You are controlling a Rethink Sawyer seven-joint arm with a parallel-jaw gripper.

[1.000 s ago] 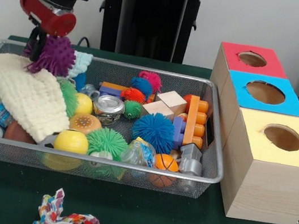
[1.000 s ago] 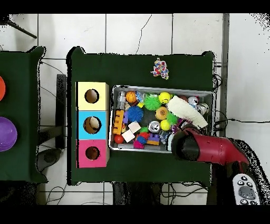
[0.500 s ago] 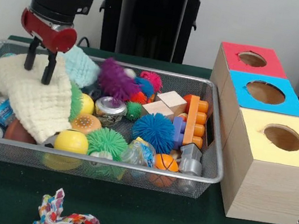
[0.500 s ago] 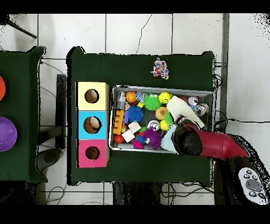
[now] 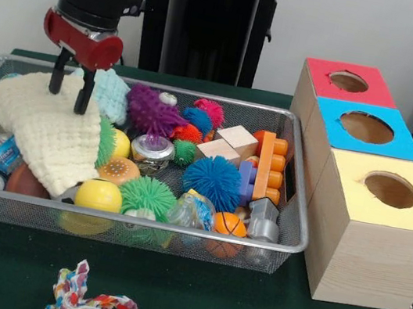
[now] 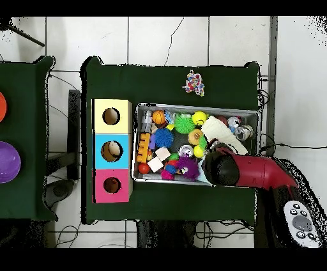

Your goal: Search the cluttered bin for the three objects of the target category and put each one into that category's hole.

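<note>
At the left of the wire bin (image 5: 287,243), the claw (image 5: 70,92) hangs over the cream cloth (image 5: 48,132) with its two fingers spread and nothing between them. A second ago it carried the purple spiky ball (image 5: 152,111) up by the bin's far left corner; now that ball lies released among the clutter just right of the pale blue cloth (image 5: 112,93), near the bin's far rim. So no delivery has happened, and the ball needs grasping again. Which category is the target is hard to say. At the right, the red hole (image 5: 349,81), blue hole (image 5: 366,127) and yellow hole (image 5: 391,189) stand on the tabletop (image 5: 205,305)
</note>
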